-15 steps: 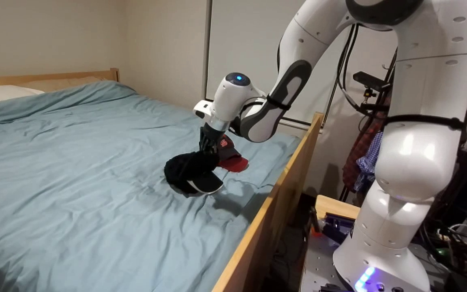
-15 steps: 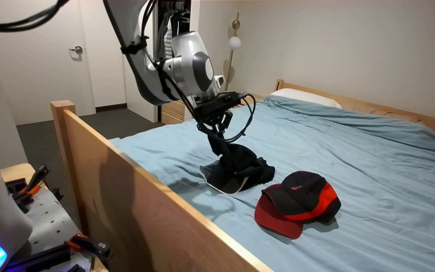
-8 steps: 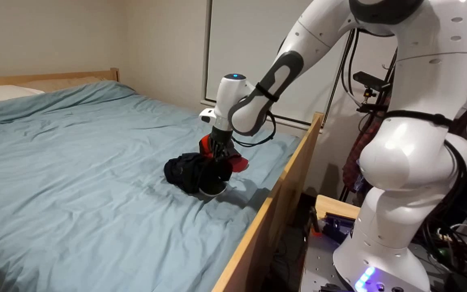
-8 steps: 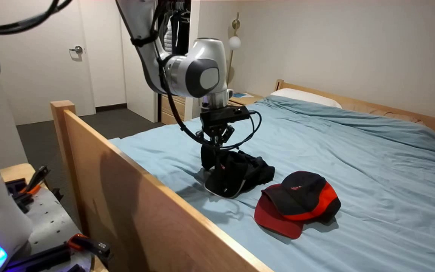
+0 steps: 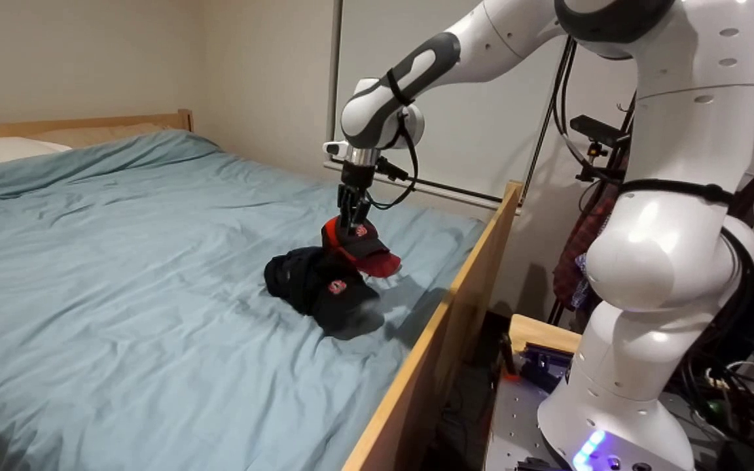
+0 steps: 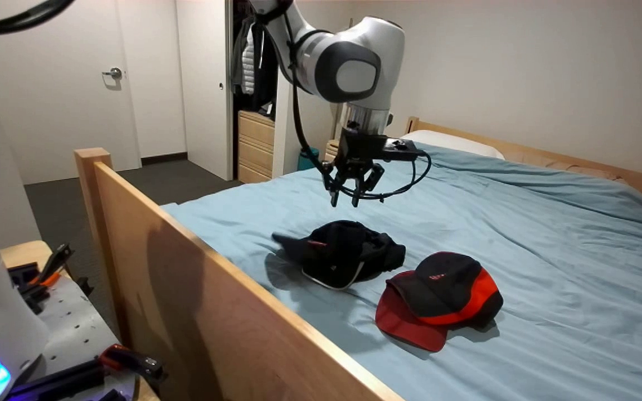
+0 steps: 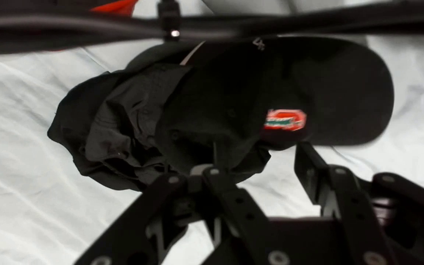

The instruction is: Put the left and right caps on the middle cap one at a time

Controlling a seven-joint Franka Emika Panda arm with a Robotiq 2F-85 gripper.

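Stretching out over the wooden footboard (image 5: 446, 327) in an exterior view, the arm (image 5: 495, 46) rises from its base (image 5: 616, 396), arches high, then slopes along the forearm to a sharply bent wrist, so that the jaws hang almost straight down above the bed (image 5: 122, 281). From this angle their tips cover part of the red-and-black cap (image 5: 365, 245), while lower than the jaws lies the plain black cap (image 5: 344, 301), its red emblem showing and the end of its brim blurred. In an exterior view, the jaws stand parted around bare air, clear above the white-edged cap (image 6: 335, 273), whose pale visor trim shows beneath the plain black cap; that upper cap covers part of it, with its own brim jutting beyond, raised off the bed. The red-and-black cap sits off to one side of the jaws, well apart from them, near but separate from the two black caps. In the wrist view, the jaws enter from the bottom edge, likewise spread, one tip seen in front of the plain black cap's crown. Past them to the left reaches the crumpled rear of the white-edged cap. A dark cable (image 7: 87, 29) crosses the top, farther from the jaws than the caps' emblem.
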